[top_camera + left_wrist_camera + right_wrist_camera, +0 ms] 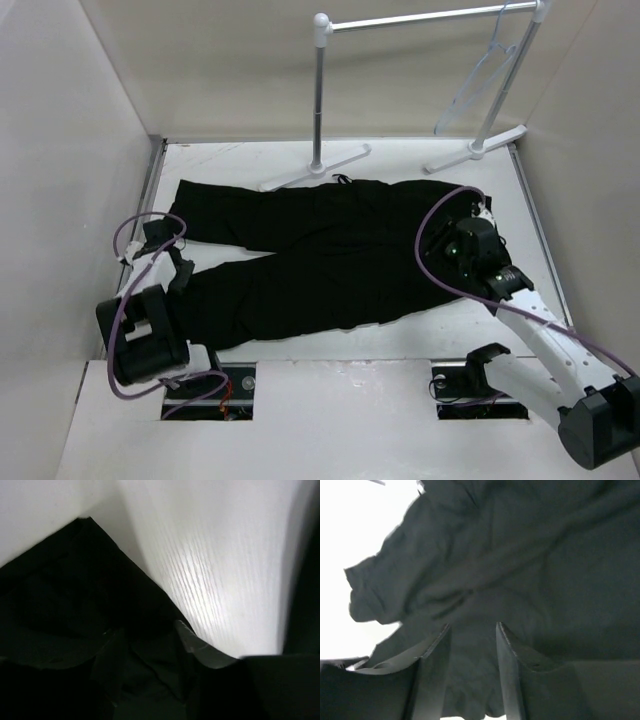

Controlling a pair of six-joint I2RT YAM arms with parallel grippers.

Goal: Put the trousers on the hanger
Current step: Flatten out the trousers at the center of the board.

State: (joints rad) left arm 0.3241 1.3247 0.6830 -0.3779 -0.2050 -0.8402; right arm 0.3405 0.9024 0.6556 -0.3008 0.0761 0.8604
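Observation:
The black trousers [320, 250] lie flat on the white table [420, 335], waist to the right and both legs running left. The pale clear hanger [478, 85] hangs from the white rack at the back right, away from both arms. My left gripper [178, 258] is low at the leg ends; in the left wrist view [150, 650] its jaws stand apart with dark fabric [60, 610] bunched between them. My right gripper [455, 222] is over the waist end; in the right wrist view [471, 630] its jaws stand apart, with the trouser cloth [520, 555] between and beyond them.
A white tubular garment rack [320, 90] stands at the back of the table, its two feet just behind the trousers. White walls close in the left, back and right sides. Purple cables loop off both arms.

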